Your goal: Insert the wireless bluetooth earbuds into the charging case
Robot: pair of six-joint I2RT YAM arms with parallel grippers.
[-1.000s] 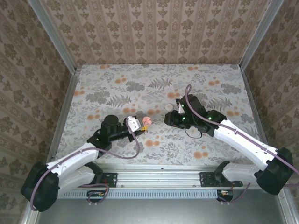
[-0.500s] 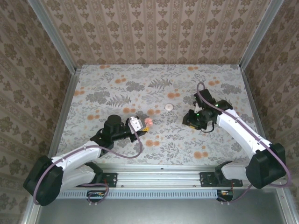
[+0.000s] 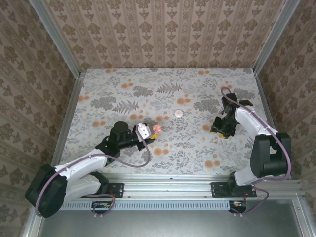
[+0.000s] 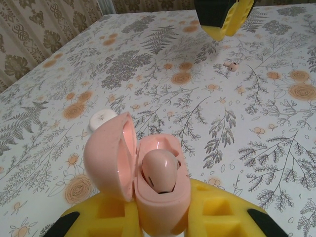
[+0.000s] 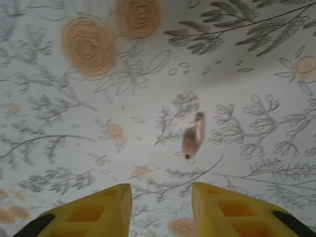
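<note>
Left arm: I see it stretched low across the table, toward the middle.
Right arm: folded at the right side, wrist tipped down.
Left gripper: pinching the case at its base.
Right gripper: fingers spread, holding nothing.
Case: pink, lid open, one bud seated inside.
Loose bud: tiny, pale pink, on the table just ahead of my right gripper, not touching; well apart from the case.

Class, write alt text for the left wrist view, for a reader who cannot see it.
An open pink case, one earbud seated inside, is gripped by the left end effector. Beyond it on the floral table lie a white disc and, near the right end effector, a second earbud.
</note>
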